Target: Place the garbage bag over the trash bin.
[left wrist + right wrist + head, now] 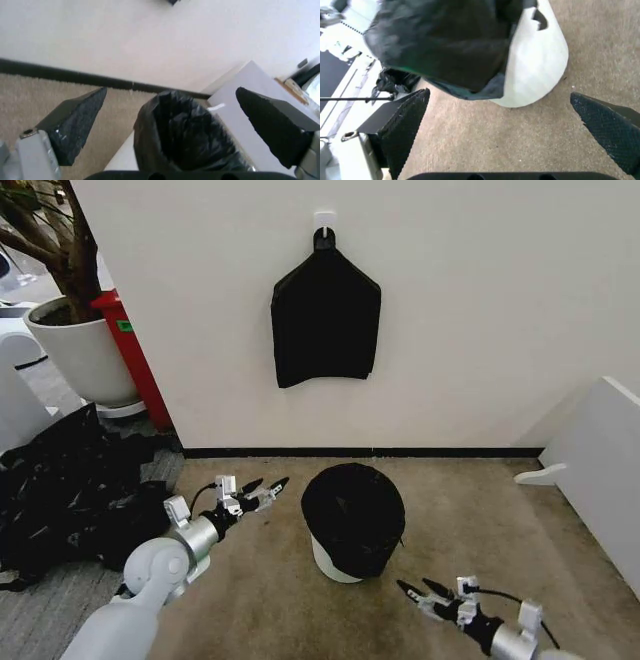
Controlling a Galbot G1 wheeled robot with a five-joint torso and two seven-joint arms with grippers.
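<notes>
Garbage bag [352, 515], glossy black and wrinkled, is draped over the cream-white trash bin [333, 565] on the tan carpet [470, 510], covering its rim and upper wall so that just the base shows. Left gripper [268, 489] hangs just beside the bin's left side, fingers spread and holding nothing. Right gripper [422, 589] sits low to the bin's right, apart from it, fingers likewise spread and empty.
</notes>
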